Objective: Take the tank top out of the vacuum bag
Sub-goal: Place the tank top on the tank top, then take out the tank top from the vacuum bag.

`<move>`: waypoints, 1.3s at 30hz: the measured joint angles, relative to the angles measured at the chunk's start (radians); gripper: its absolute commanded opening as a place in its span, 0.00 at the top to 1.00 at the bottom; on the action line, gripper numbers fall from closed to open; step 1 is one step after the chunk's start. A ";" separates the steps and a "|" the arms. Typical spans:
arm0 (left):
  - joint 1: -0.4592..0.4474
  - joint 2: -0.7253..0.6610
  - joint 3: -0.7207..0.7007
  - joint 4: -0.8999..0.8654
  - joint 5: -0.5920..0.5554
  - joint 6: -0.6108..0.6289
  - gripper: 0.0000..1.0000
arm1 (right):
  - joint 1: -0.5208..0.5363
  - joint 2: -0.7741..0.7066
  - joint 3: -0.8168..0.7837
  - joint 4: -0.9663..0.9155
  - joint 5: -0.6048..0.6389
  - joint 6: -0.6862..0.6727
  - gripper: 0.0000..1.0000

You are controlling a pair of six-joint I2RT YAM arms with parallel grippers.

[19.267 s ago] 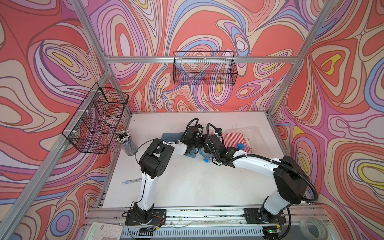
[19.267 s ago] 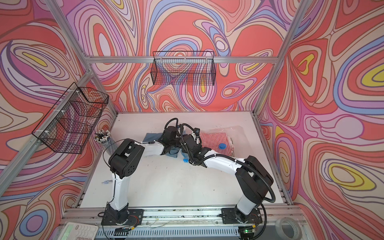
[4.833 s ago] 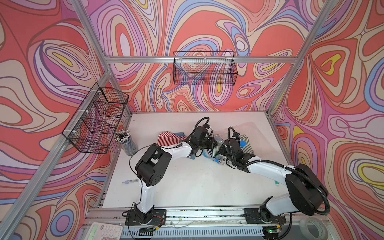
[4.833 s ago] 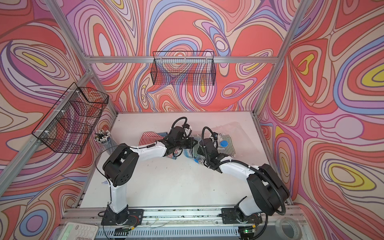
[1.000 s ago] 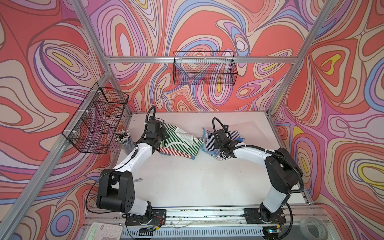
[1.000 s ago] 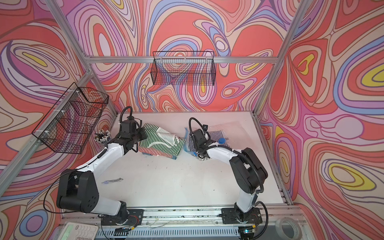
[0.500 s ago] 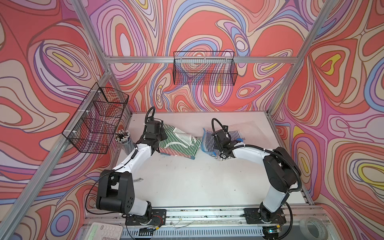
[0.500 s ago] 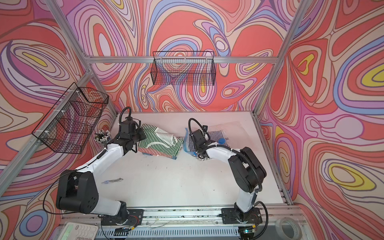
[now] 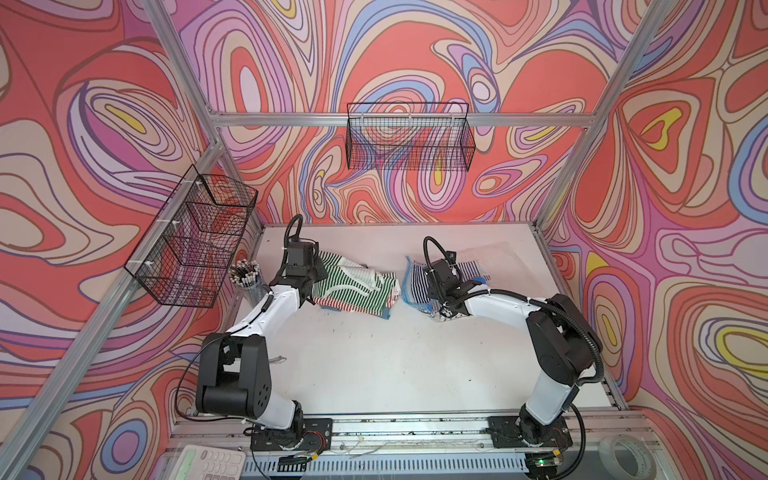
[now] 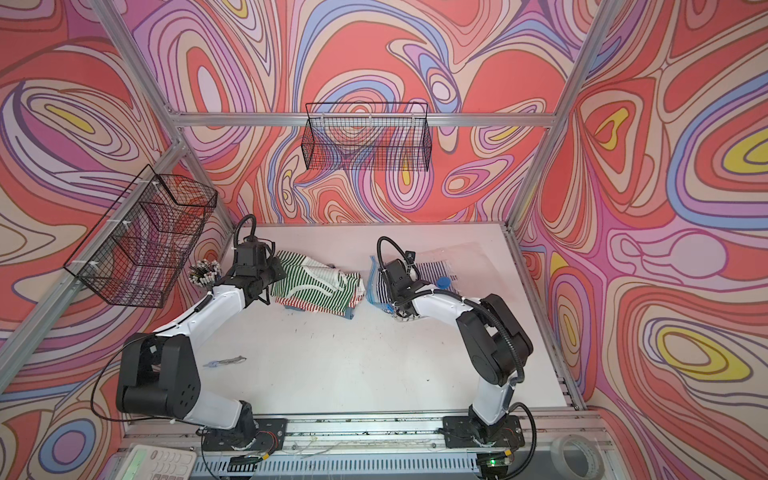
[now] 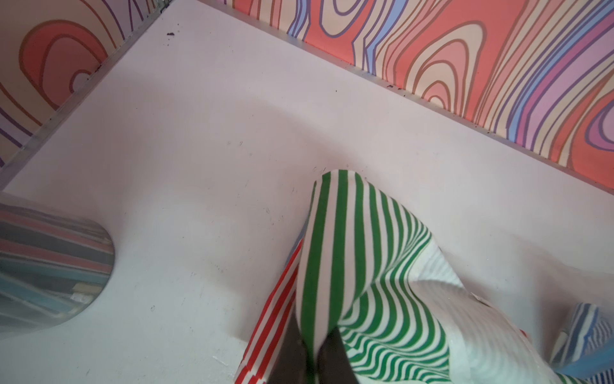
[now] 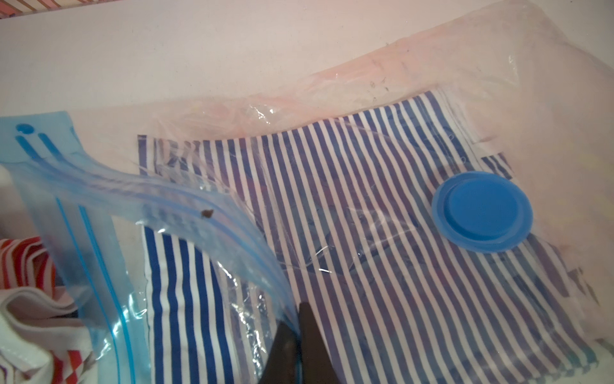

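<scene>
Front table (image 9: 374, 365) open, vacuum bag (image 9: 500, 258), clothes (image 9: 353, 286) behind

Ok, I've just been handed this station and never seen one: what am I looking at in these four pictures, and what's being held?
These are two robot arms, the left arm and the right arm, mounted at the table's near edge. The two wide pictures come from one camera head overhead; the two close-ups come from cameras on the wrists. The left end effector is shut on a green-striped top that lies on the table over red-striped cloth. The right end effector pinches the clear vacuum bag at its light-blue zip strip. A blue-striped garment shows through the plastic, under the round blue valve cap. A pen cup stands beside the left arm.
</scene>
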 measured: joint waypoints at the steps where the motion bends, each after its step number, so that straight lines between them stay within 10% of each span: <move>1: 0.001 0.007 0.000 0.000 0.000 0.000 1.00 | 0.000 0.000 0.000 0.000 -0.002 0.002 1.00; 11: 0.006 0.019 0.003 0.001 -0.001 0.000 1.00 | 0.000 -0.038 0.000 -0.014 -0.026 0.036 1.00; 14: 0.007 0.019 0.003 0.001 0.000 0.005 0.51 | 0.000 -0.038 0.000 -0.015 -0.038 0.050 1.00; 21: 0.013 -0.022 -0.012 0.007 0.048 0.020 0.00 | 0.000 -0.039 0.000 -0.014 -0.059 0.075 1.00; 30: -0.023 -0.209 -0.043 0.021 0.158 0.001 0.00 | 0.000 -0.047 0.000 -0.014 -0.074 0.098 1.00; 39: -0.260 -0.203 -0.043 0.053 0.262 -0.020 0.00 | -0.001 -0.047 0.000 -0.019 -0.098 0.105 1.00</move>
